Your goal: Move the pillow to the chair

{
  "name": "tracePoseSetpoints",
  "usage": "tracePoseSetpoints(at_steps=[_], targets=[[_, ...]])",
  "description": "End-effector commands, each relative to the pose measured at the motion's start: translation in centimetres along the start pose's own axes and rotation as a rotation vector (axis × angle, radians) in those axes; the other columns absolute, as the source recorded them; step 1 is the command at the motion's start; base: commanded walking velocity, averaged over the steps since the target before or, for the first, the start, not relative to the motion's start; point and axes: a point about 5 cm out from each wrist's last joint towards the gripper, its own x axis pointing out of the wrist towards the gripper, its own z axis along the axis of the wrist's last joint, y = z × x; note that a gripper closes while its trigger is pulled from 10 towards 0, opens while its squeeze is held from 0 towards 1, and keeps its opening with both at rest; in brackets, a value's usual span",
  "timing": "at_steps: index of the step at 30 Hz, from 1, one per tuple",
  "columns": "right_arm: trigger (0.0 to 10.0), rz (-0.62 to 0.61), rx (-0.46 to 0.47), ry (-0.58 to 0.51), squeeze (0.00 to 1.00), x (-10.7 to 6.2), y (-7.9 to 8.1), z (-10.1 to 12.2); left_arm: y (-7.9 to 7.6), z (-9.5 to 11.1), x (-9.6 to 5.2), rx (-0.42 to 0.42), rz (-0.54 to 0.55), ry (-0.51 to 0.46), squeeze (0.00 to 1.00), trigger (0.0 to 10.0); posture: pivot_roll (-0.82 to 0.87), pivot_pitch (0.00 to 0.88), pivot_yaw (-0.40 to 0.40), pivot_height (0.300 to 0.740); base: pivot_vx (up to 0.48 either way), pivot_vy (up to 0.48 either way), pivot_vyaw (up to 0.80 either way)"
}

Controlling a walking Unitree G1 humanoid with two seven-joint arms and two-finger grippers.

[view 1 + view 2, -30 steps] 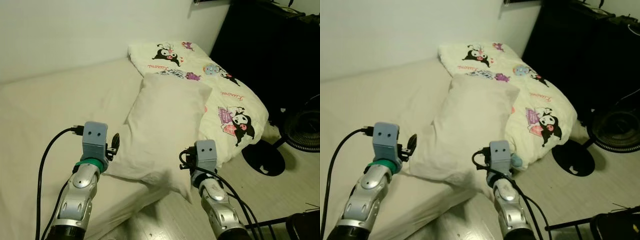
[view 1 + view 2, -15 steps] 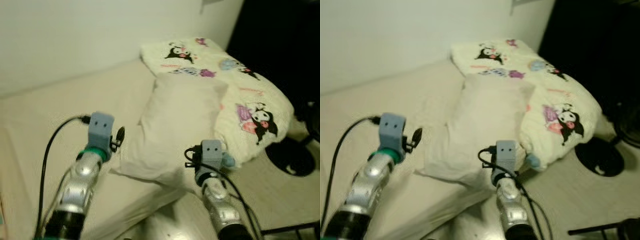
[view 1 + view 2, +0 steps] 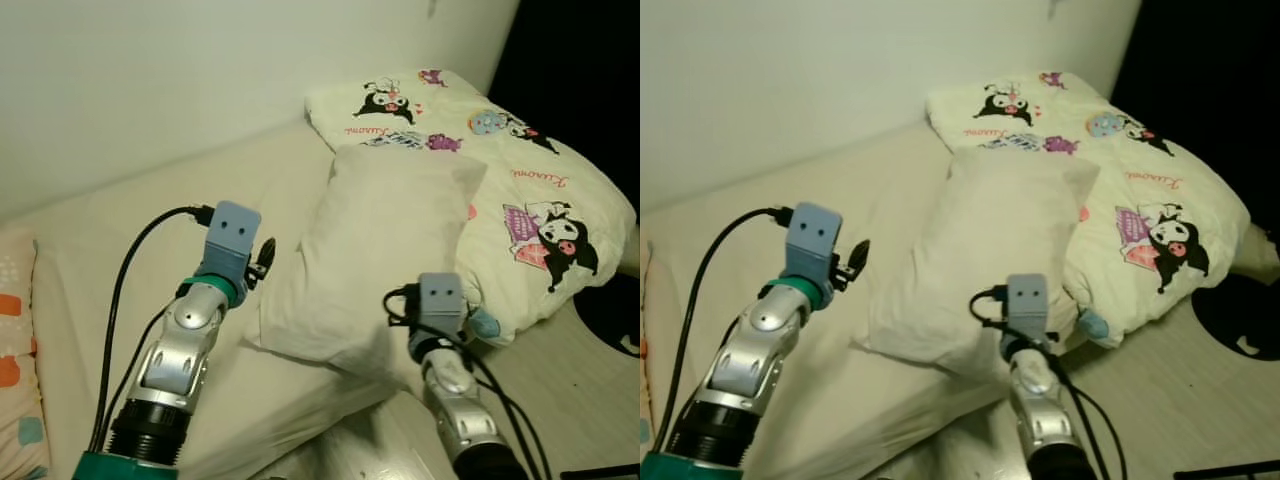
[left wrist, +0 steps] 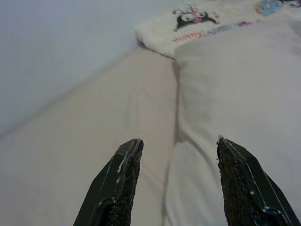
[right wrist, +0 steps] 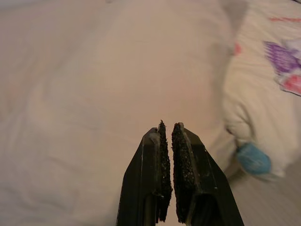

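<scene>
A plump cream pillow [image 3: 380, 240] lies on the bed, its far end resting against a printed quilt. My left gripper [image 4: 178, 140] is open and hovers low at the pillow's left edge; one finger is over the sheet, the other over the pillow. From the head its fingers [image 3: 266, 252] sit just left of the pillow. My right gripper [image 5: 170, 124] is shut with nothing between its pads, and points over the pillow's near right corner. Its grey wrist block [image 3: 440, 298] hides the fingers from the head.
A cream quilt with cartoon prints [image 3: 530, 190] is bunched at the bed's right end. The mattress [image 3: 110, 250] runs along a white wall. A patterned cushion [image 3: 15, 350] pokes in at the left edge. Pale floor [image 3: 570, 380] and a dark round base [image 3: 625, 325] lie right.
The head view has swung left, shifting the whole scene right and bringing the patterned cushion into view. The left gripper has risen a little; the right stays about where it was beside the pillow, which has not moved.
</scene>
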Motion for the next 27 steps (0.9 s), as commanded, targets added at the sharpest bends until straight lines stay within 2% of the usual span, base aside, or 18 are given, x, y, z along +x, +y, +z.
tracePoseSetpoints(at_steps=[1, 3, 4, 6, 7, 13, 17, 18, 19, 27], targets=[[10.0, -0.014, 0.010, 0.026, 0.00, -0.4, -0.2, -0.9, 0.1, -1.3, -0.3, -0.010, 0.009, 0.034, 0.00, 10.0, 0.12, 0.006, 0.096, 0.740, 0.000, 0.000, 0.00], [10.0, -0.033, 0.039, 0.048, 0.00, -1.0, -0.5, -1.8, 0.6, -3.1, -0.6, -0.063, 0.046, 0.061, 0.00, 10.0, 0.10, 0.028, 0.084, 0.740, 0.000, 0.000, 0.00], [10.0, -0.033, 0.039, 0.048, 0.00, -1.0, -0.5, -1.8, 0.6, -3.1, -0.6, -0.063, 0.046, 0.061, 0.00, 10.0, 0.10, 0.028, 0.084, 0.740, 0.000, 0.000, 0.00], [10.0, -0.032, 0.060, 0.071, 0.00, -1.5, -0.4, -2.5, 0.7, -4.7, -1.0, -0.089, 0.071, 0.094, 0.00, 10.0, 0.09, 0.022, 0.077, 0.740, 0.000, 0.000, 0.00], [10.0, -0.011, 0.049, 0.069, 0.00, -1.8, -0.2, -2.6, 0.5, -5.2, -1.1, -0.073, 0.063, 0.102, 0.00, 10.0, 0.08, 0.024, 0.064, 0.740, 0.000, 0.000, 0.00], [10.0, 0.015, 0.034, 0.060, 0.00, -2.2, 0.2, -2.6, 0.1, -5.8, -1.2, -0.030, 0.037, 0.113, 0.00, 10.0, 0.07, 0.023, 0.059, 0.740, 0.000, 0.000, 0.00], [10.0, -0.001, 0.030, 0.037, 0.00, -2.4, 0.1, -2.3, 0.8, -6.2, -1.2, -0.070, 0.120, 0.120, 0.00, 10.0, 0.05, 0.012, 0.065, 0.740, 0.000, 0.000, 0.00], [10.0, -0.046, 0.050, 0.013, 0.00, -2.6, -0.9, -2.0, 1.4, -6.4, -1.4, -0.128, 0.190, 0.113, 0.00, 10.0, 0.05, 0.007, 0.064, 0.740, 0.000, 0.000, 0.00], [10.0, -0.063, 0.054, 0.014, 0.00, -2.6, -1.3, -2.1, 1.6, -6.4, -1.6, -0.139, 0.204, 0.111, 0.00, 10.0, 0.06, 0.008, 0.065, 0.740, 0.000, 0.000, 0.00], [10.0, -0.038, 0.032, 0.013, 0.00, -2.8, -2.7, -1.8, 2.3, -6.6, -2.2, -0.159, 0.200, 0.089, 0.00, 10.0, 0.06, 0.007, 0.061, 0.740, 0.000, 0.000, 0.00]])
